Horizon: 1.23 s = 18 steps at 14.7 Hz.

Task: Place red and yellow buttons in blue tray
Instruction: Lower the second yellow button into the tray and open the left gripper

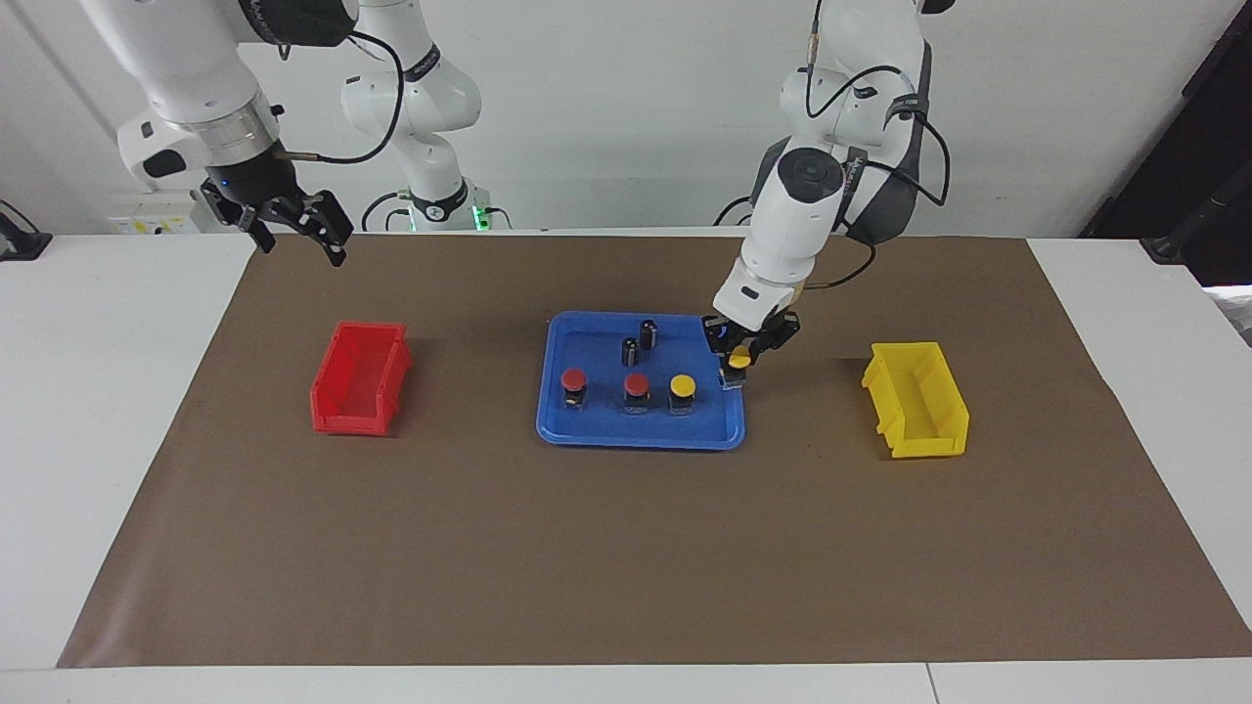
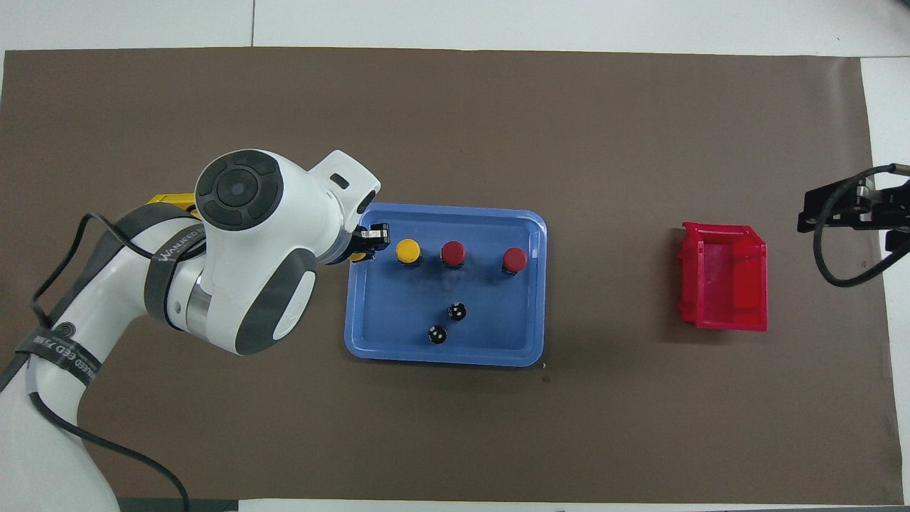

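The blue tray (image 1: 641,431) (image 2: 498,334) lies mid-table. In it stand two red buttons (image 1: 574,379) (image 1: 637,384), also seen overhead (image 2: 515,259) (image 2: 453,252), and one yellow button (image 1: 682,386) (image 2: 408,251). My left gripper (image 1: 740,360) (image 2: 366,245) is shut on the second yellow button (image 1: 739,361), low over the tray's end toward the left arm's end of the table. Overhead, the arm hides most of that button. My right gripper (image 1: 293,230) (image 2: 846,206) is open and empty, raised, moving toward the right arm's end of the table, past the red bin.
Two dark capless cylinders (image 1: 630,350) (image 1: 648,332) stand in the tray, nearer to the robots than the buttons. A small red bin (image 1: 360,376) (image 2: 724,286) sits toward the right arm's end, a small yellow bin (image 1: 916,399) toward the left arm's end. A brown mat (image 1: 587,548) covers the table.
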Tool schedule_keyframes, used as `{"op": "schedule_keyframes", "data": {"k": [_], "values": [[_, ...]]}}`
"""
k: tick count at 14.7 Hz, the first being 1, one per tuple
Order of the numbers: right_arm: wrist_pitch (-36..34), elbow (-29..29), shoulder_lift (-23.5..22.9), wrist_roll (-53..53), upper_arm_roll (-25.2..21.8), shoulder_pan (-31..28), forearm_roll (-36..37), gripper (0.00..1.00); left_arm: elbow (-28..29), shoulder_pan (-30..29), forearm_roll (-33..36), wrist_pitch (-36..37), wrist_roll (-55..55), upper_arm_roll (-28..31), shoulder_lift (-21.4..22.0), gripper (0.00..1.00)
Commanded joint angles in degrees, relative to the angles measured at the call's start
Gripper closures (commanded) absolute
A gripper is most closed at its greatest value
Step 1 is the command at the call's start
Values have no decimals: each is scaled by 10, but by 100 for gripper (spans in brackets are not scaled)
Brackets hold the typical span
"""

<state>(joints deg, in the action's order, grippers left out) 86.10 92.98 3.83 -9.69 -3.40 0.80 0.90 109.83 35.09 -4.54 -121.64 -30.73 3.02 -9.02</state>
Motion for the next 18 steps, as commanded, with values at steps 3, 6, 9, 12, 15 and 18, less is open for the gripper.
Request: {"op": "schedule_keyframes", "data": {"k": [3,6,9,12,15,18], "values": [[-21,-10,-11,92,-12,-52,3,0,11,16,-12,-41,-9,10,-28,99],[-55,-45,-39,92,-35,-48,8,0,28,16,-12,-54,-6,10,-28,99],[-54,-43,-35,92,-33,-48,8,0,32,11,-12,-65,-5,11,-28,63],[-43,-36,-28,92,-34,-41,8,0,31,11,-11,-66,-6,11,-29,45],[-25,-23,-14,108,-33,-41,8,0,21,11,-11,-54,-7,11,-29,45],[-19,-9,-8,109,-32,-38,9,0,-25,4,-11,36,-6,16,-14,22]]}}
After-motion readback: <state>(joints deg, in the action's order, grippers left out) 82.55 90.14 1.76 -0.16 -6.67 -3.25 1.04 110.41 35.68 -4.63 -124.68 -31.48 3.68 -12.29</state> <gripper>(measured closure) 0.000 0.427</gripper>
